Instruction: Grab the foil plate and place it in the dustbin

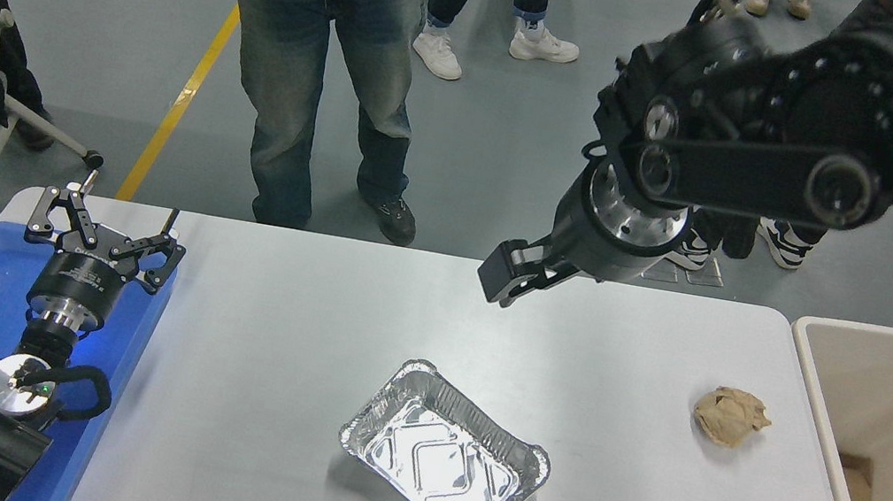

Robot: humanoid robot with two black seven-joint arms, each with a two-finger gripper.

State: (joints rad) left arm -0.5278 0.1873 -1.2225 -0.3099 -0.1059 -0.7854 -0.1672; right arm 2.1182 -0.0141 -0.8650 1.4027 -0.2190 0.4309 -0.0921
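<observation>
Crimped silver foil plate (pixel 443 460); embossed base

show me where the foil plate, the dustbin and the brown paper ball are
foil plate (pixel 442 461): head view, on its embossed base.
dustbin (pixel 814 373): head view, on its left rim.
brown paper ball (pixel 729 415): head view, on its crumpled middle.

Below and just left of my right fingers (pixel 506 282), bare desk (pixel 290 333) ringed the foil plate (pixel 444 458); a crumpled paper ball (pixel 730 415) lay between it and the dustbin (pixel 829 437) at right.
</observation>
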